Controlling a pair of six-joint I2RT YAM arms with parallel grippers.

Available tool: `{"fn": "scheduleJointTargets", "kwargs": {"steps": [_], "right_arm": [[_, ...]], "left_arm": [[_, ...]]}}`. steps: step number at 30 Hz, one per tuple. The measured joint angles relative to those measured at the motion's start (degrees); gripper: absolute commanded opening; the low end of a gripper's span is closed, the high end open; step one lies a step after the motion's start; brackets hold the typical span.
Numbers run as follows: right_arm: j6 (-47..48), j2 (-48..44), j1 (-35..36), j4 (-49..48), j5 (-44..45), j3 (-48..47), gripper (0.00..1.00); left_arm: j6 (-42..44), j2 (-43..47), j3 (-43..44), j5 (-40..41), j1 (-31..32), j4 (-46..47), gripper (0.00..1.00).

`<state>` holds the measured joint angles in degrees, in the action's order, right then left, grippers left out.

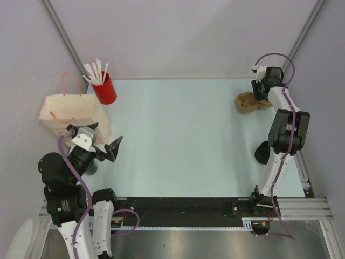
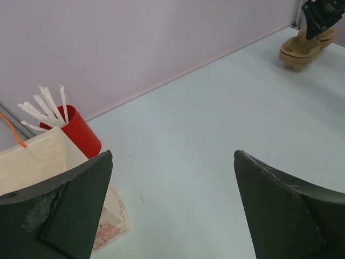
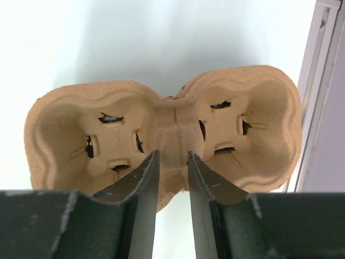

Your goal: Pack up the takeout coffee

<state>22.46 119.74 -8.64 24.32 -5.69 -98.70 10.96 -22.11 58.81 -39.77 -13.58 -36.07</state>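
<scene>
The takeout coffee [image 1: 262, 152], a small round dark smoky-grey cup, stands on the right side of the table, just beside my right arm's elbow and partly hidden by it. Nothing holds it, and it is well apart from the bag.

The pale blue-green table [image 1: 178, 140] carries everything. At its far left, against the wall, lies the cream paper bag with orange handles [image 1: 64, 110]; I judge it waits there as the place everything is packed into. My left pincer [image 2: 172, 156] hovers just beside it with the jaws spread wide and nothing between them, probably to manage the bag's mouth.

In the far right corner is the brown moulded-pulp two-cup carrier [image 3: 81, 124]. My right pincer [image 3: 172, 154] is closed to a narrow gap, poised above the ridge between the two wells, the one stiff spot that gives a balanced hold. I reckon the carrier goes first, the cup after.

Beside the bag stands the red cup [image 1: 105, 90] of white straws [image 1: 96, 70], untouched.
</scene>
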Motion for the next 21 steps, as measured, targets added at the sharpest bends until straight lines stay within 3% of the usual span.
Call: {"fn": "scheduleJointTargets", "kwargs": {"steps": [3,5,6,7,10,21], "right_arm": [[0.0,-0.42,0.0,-0.26,-0.35,0.0,0.3],[-0.02,-0.68,0.0,-0.39,-0.59,0.0,0.36],[-0.09,-0.74,0.0,-0.5,-0.72,0.0,0.43],[-0.15,-0.83,0.0,-0.57,-0.79,0.0,0.58],[-0.44,-0.85,0.02,-0.7,-0.81,0.0,0.7],[0.04,-0.83,-0.17,-0.68,-0.79,0.0,0.63]], "left_arm": [[0.02,0.0,0.0,-0.02,0.0,0.02,0.99],[0.0,0.0,0.0,-0.07,0.0,0.02,0.99],[0.0,0.0,0.0,-0.07,0.0,0.02,0.99],[0.0,0.0,0.0,-0.07,0.0,0.02,0.99],[0.0,0.0,0.0,-0.09,0.0,0.02,1.0],[0.0,0.0,0.0,-0.11,-0.09,0.17,0.99]]}}
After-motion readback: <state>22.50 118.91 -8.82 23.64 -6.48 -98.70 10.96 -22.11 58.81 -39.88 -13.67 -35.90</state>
